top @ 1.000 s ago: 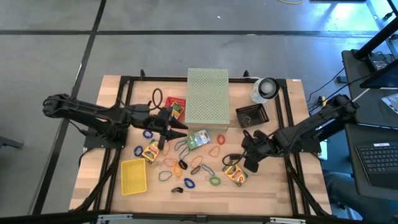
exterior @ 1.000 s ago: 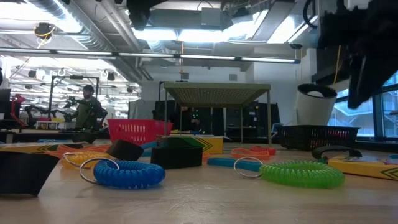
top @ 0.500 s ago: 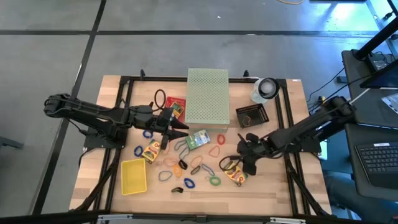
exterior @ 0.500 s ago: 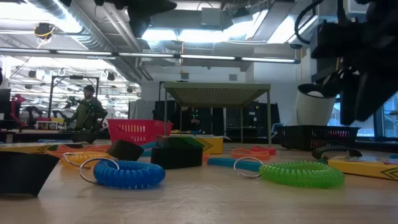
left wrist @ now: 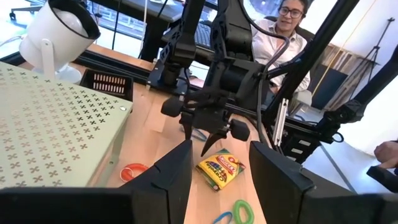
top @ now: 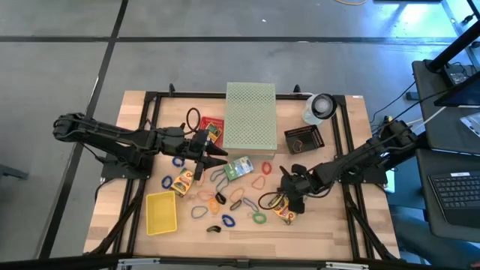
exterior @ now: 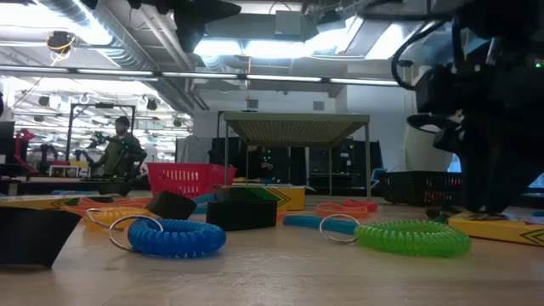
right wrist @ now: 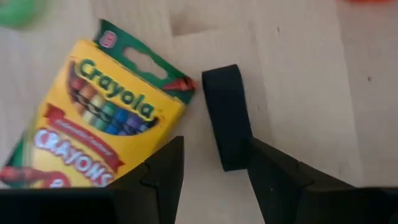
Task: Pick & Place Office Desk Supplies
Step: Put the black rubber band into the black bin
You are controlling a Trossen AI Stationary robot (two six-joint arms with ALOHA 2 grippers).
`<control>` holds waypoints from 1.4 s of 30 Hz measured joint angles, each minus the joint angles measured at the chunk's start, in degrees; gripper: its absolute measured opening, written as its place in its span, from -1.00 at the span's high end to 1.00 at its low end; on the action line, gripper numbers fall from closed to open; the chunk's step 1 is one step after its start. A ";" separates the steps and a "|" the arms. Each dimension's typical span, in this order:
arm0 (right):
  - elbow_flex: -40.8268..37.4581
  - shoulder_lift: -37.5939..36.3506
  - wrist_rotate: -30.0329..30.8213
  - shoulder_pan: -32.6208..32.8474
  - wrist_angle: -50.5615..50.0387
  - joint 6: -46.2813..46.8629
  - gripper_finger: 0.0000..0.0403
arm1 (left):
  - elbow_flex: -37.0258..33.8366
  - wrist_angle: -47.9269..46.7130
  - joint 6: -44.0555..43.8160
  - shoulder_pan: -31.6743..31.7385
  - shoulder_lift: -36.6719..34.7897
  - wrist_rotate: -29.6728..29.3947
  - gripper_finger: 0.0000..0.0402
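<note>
Right gripper (right wrist: 211, 180) spread, empty, over yellow-green Crayola crayon box (right wrist: 93, 134), flat on table.

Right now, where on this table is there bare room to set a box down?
Bare wood runs along the table's near edge, below the rubber-band loops and right of the yellow tray. It is crowded mid-table, between the left gripper and the right gripper over the crayon box.
</note>
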 joint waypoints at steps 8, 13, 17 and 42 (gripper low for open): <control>0.00 2.03 1.87 -1.96 1.17 -1.37 0.15 | -0.02 -0.44 -0.02 0.00 0.00 0.02 0.22; 0.09 2.65 1.93 -2.70 1.10 -1.97 0.29 | -0.02 -0.44 -0.07 0.00 0.00 0.02 0.22; 0.11 2.74 2.05 -2.81 1.35 -2.58 0.64 | -0.02 -0.44 -0.09 0.00 0.00 0.02 0.22; -0.04 -19.33 5.31 -3.29 -9.69 13.81 0.98 | -0.07 -1.00 -4.56 0.02 -4.48 0.57 0.22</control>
